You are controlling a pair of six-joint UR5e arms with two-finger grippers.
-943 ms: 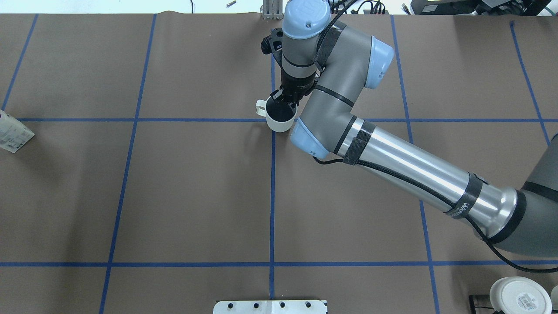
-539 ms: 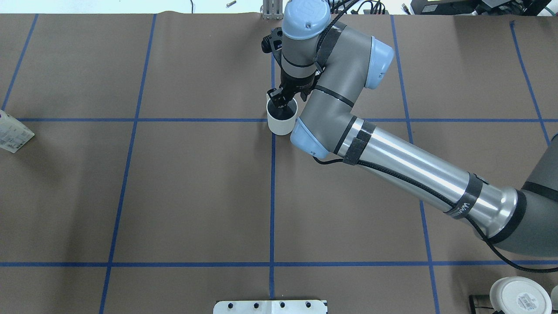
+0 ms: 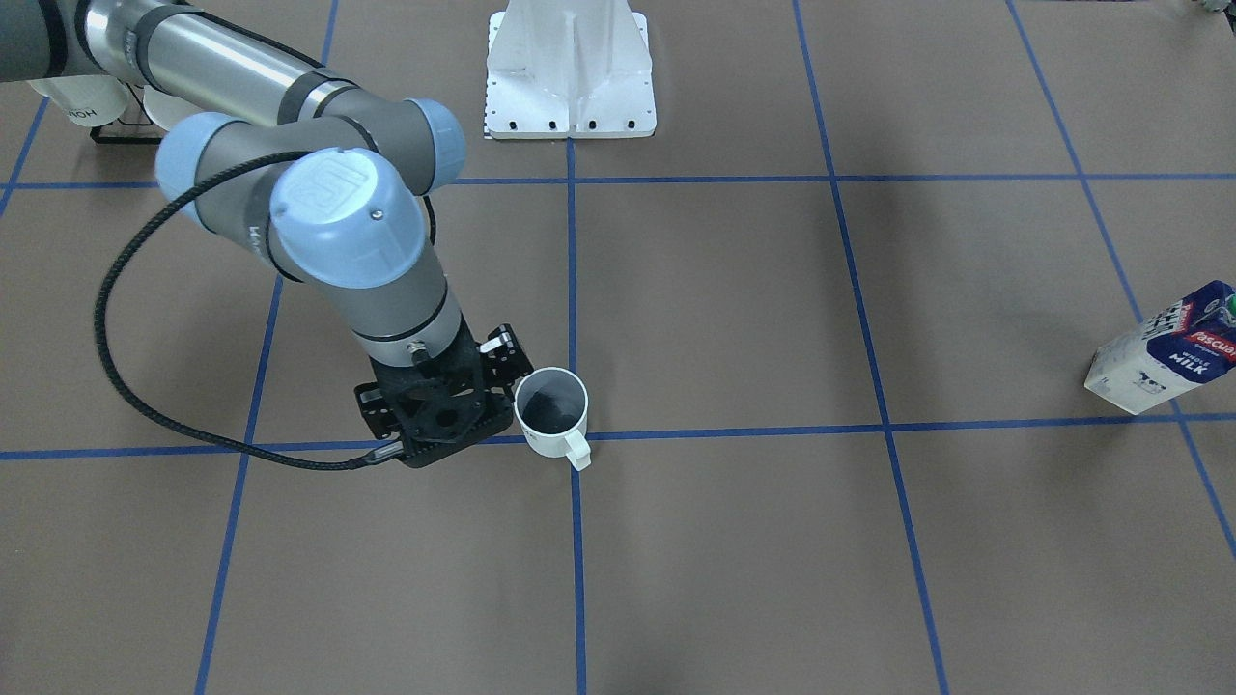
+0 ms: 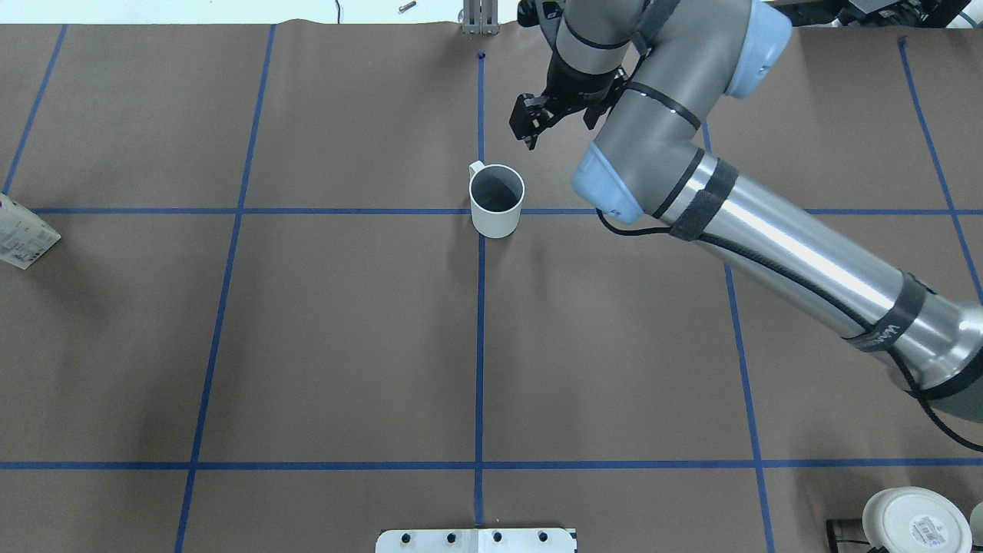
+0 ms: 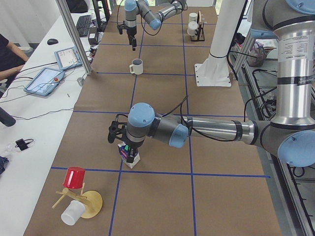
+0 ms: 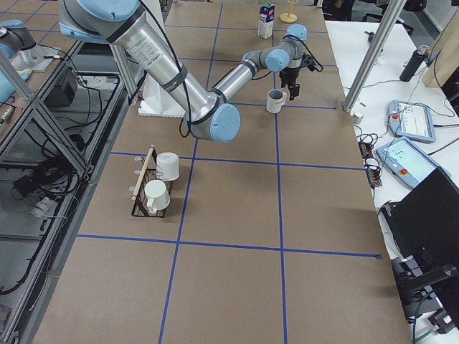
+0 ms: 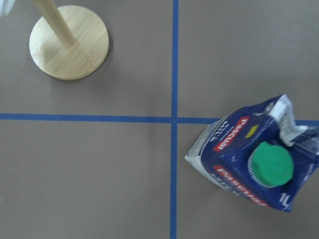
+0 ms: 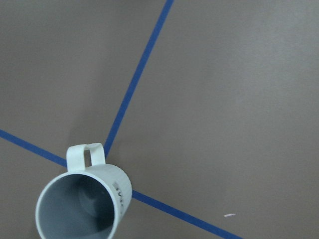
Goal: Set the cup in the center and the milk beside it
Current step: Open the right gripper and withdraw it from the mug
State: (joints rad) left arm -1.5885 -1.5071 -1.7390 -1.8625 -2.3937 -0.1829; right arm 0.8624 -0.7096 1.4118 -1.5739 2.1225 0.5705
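Observation:
The cup, a small white mug with a dark inside, stands upright and free on the crossing of the blue tape lines. It also shows in the front view and the right wrist view. My right gripper is open and empty, raised beyond the cup. The milk, a navy and white carton with a green cap, stands far off at the table's left end. My left gripper hangs over the milk; I cannot tell whether it is open or shut.
A wooden stand with a round base holding a red cup stands near the milk. A rack with white cups stands at the right end. The white robot base plate stands at the near edge.
The right gripper has let go of the cup and moved up and to the far right. The cup stays at the crossing, its handle turned from left to the far side.

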